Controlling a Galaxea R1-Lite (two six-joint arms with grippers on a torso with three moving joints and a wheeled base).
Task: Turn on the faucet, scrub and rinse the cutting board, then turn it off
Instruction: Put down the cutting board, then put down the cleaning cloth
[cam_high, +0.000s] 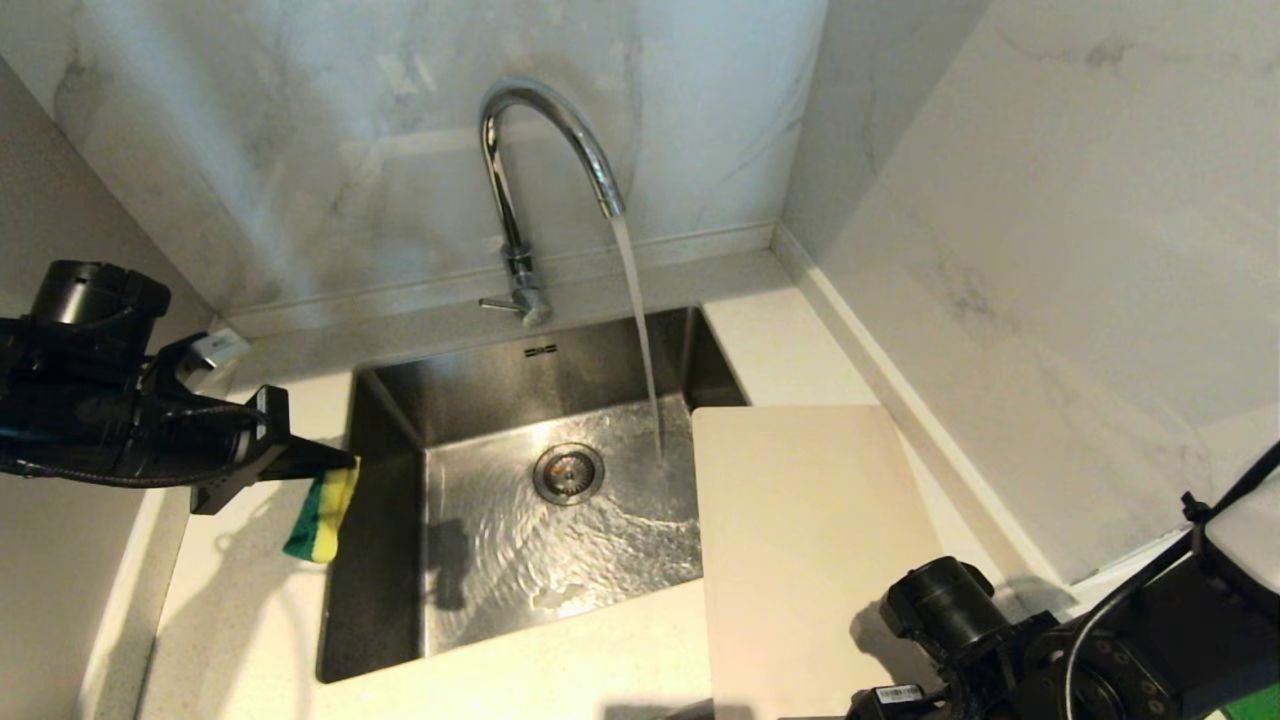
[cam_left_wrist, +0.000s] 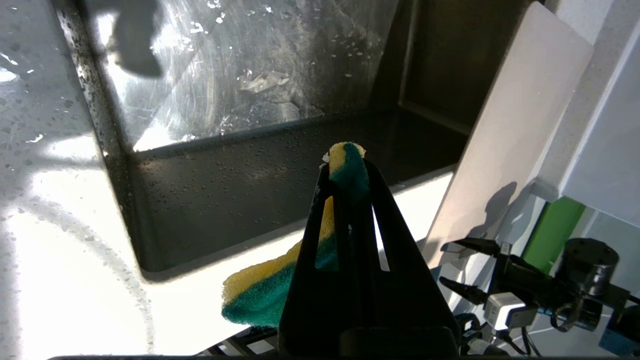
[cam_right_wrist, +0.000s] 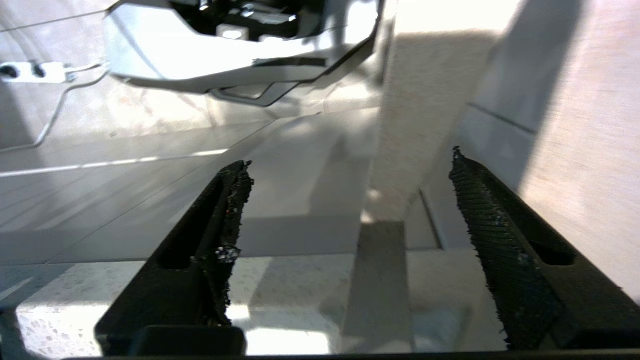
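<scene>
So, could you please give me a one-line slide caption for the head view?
Faucet running into the sink; left gripper holds the sponge, cutting board lies alongside.

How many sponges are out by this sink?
1. A green-and-yellow sponge hangs from the left gripper over the sink's left edge. None shows elsewhere, though the counter is only partly in view.

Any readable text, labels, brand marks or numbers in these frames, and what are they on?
None can be read.
Small dark mark on the sink back wall: too small.
White barcode sticker on the right arm: too small.
Sticker on the small white object behind the left arm: blurred.
</scene>
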